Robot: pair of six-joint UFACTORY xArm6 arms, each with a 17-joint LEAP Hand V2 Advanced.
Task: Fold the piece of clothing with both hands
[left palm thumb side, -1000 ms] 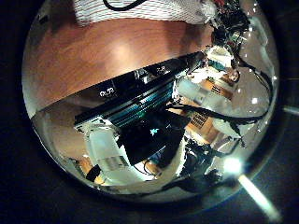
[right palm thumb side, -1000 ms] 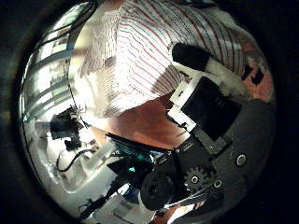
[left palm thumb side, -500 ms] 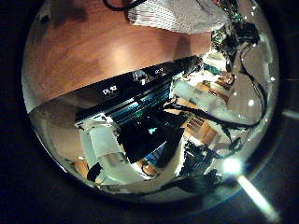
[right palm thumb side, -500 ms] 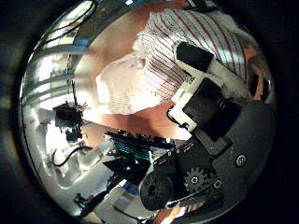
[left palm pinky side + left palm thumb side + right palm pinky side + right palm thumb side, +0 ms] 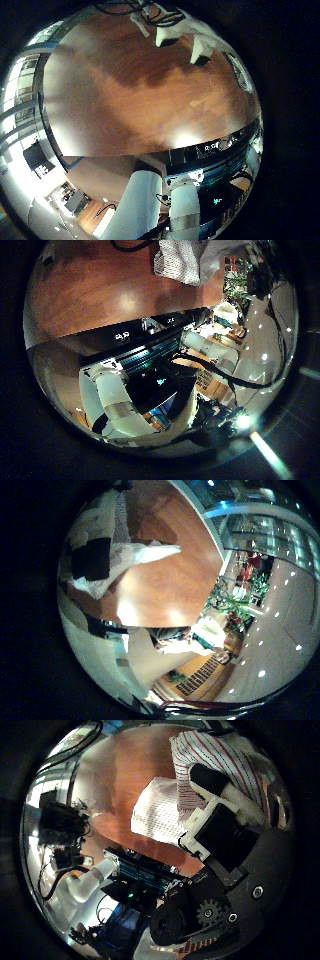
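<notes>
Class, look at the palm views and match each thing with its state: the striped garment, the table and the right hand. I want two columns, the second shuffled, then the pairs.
Things:
1. striped garment
2. table
3. right hand

States:
A. lies mostly bare in the left palm's views
B. has its fingers curled onto cloth
C. is gathered up close to the right palm

Pairs: 1-C, 2-A, 3-B
</notes>
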